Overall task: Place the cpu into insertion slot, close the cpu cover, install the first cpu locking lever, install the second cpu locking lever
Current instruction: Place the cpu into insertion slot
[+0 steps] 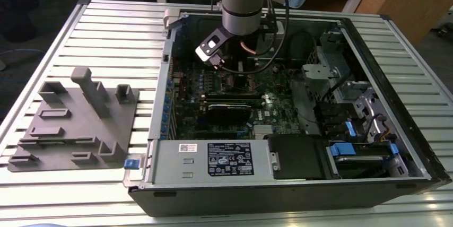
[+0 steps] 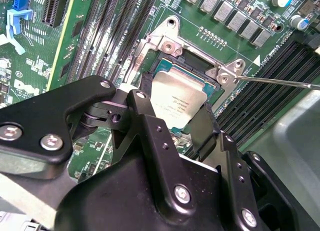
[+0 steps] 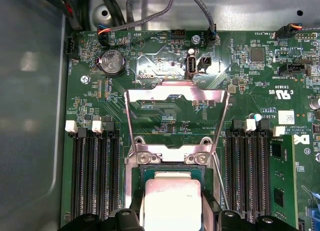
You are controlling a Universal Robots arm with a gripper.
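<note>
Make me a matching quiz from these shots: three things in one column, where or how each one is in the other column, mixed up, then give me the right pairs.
Things:
1. cpu
2. cpu cover
3. grey fixture block

Places or states:
A. on the slatted table, outside the computer case, to the exterior view's left of it
B. between the jaws of the gripper, at the insertion slot
C. standing open, lifted off the slot

Pairs: 1-B, 2-C, 3-A
</note>
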